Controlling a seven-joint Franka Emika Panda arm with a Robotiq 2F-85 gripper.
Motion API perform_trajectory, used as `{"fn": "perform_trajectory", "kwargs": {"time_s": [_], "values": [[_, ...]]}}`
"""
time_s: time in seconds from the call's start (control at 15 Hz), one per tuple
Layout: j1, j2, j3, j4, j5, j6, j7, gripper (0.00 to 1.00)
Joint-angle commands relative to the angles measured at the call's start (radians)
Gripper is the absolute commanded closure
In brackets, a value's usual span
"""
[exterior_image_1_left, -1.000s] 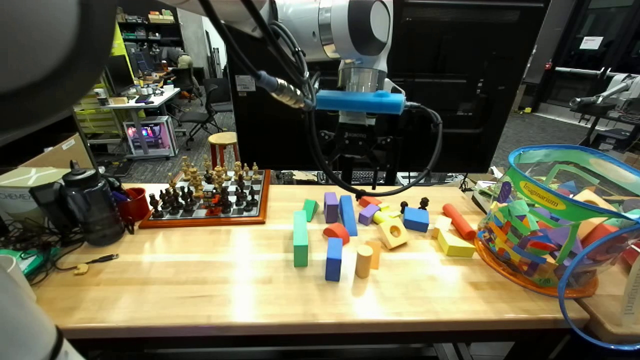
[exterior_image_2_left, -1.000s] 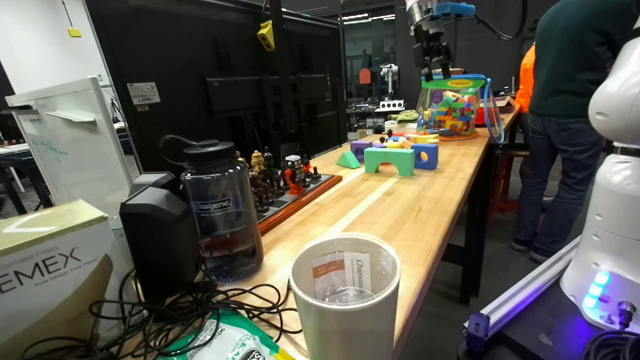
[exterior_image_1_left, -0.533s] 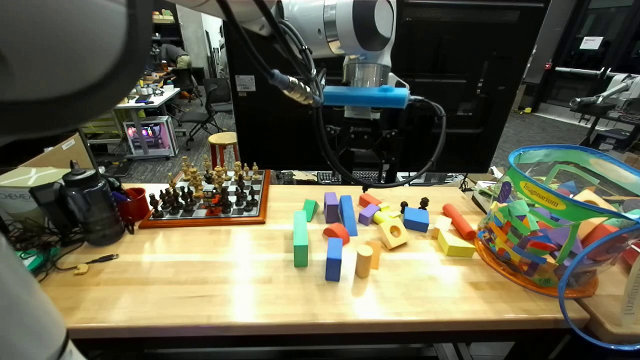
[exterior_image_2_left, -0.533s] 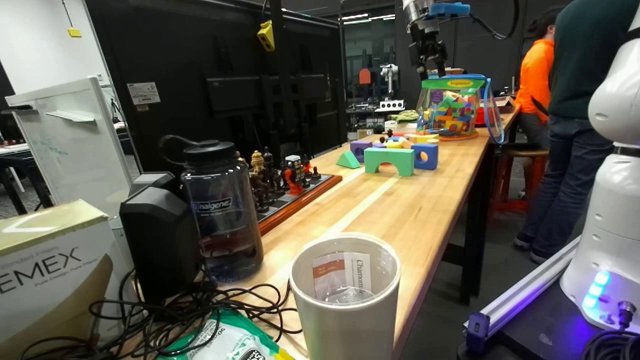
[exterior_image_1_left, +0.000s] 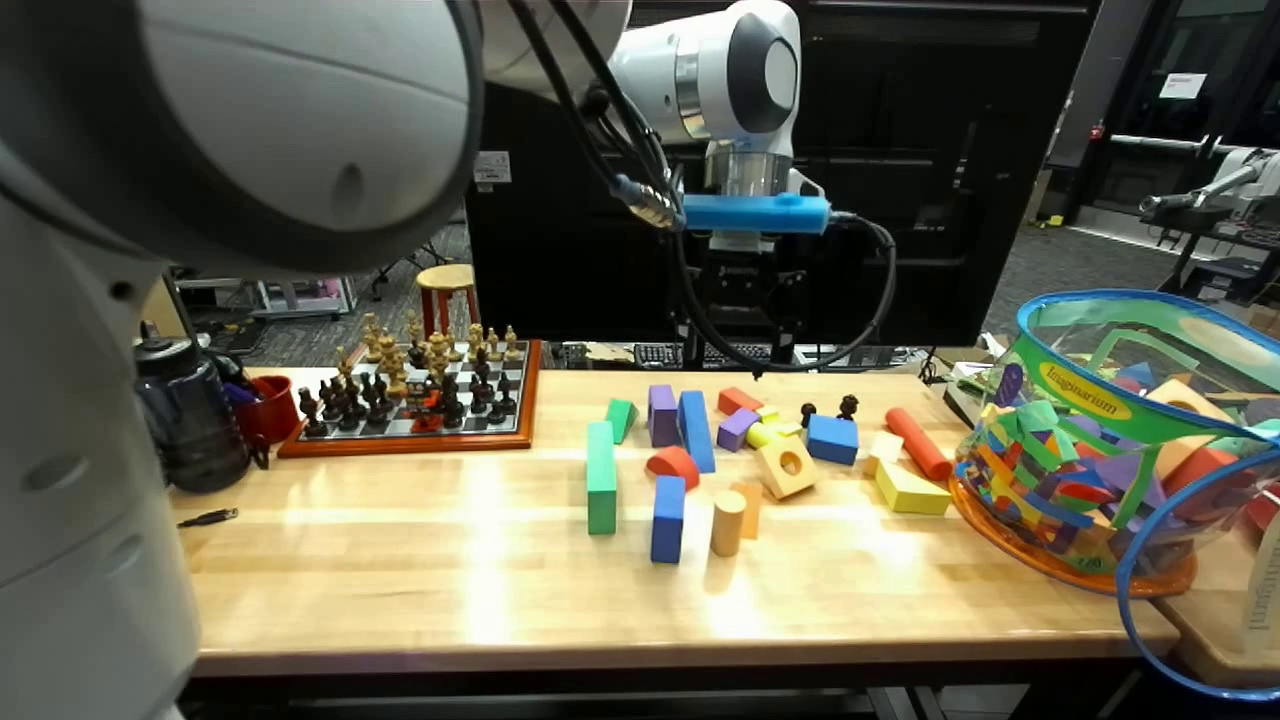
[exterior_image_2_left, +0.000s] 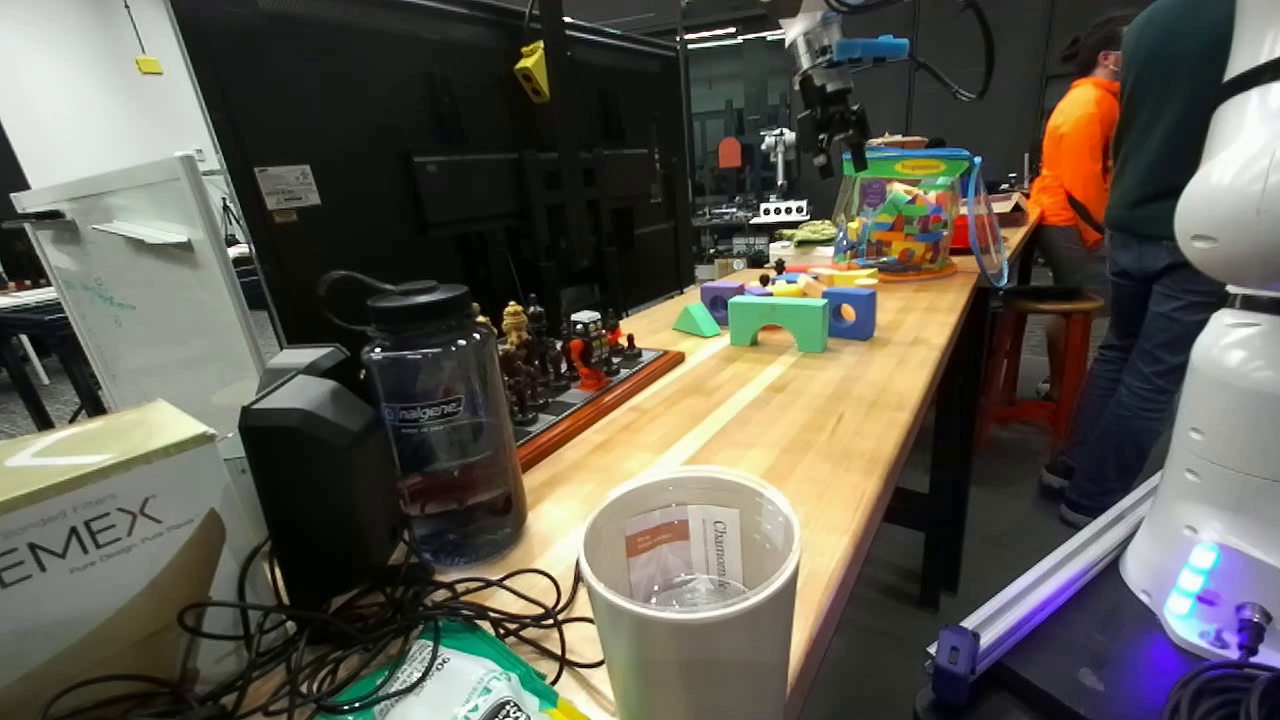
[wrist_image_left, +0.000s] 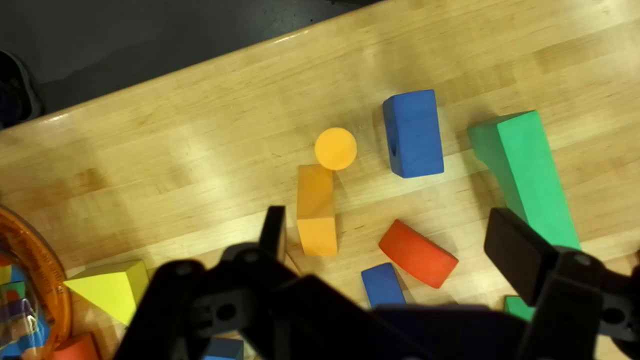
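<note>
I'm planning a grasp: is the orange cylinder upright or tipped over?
Upright: the orange cylinder stands on end in an exterior view, and the wrist view shows its round top facing up.

White glare streaks the counter (exterior_image_1_left: 390, 570) in an exterior view, where my foreground arm (exterior_image_1_left: 310, 120) looks soft. In the wrist view the green block (wrist_image_left: 537, 175) casts a gentle shadow, my fingers (wrist_image_left: 520, 255) show nearly black and the floor (wrist_image_left: 150, 35) dim. In an exterior view blue light tints my base (exterior_image_2_left: 1210, 490).
</note>
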Motion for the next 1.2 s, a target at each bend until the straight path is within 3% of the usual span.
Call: {"fn": "perform_trajectory", "kwargs": {"time_s": [0.0, 0.4, 1.13], "values": [[-0.026, 0.112, 0.009, 0.097, -0.002, -0.002, -0.043, 0.00], [-0.044, 0.199, 0.020, 0.115, 0.004, 0.025, -0.036, 0.00], [-0.043, 0.184, 0.040, -0.068, 0.017, 0.205, -0.024, 0.00]]}}
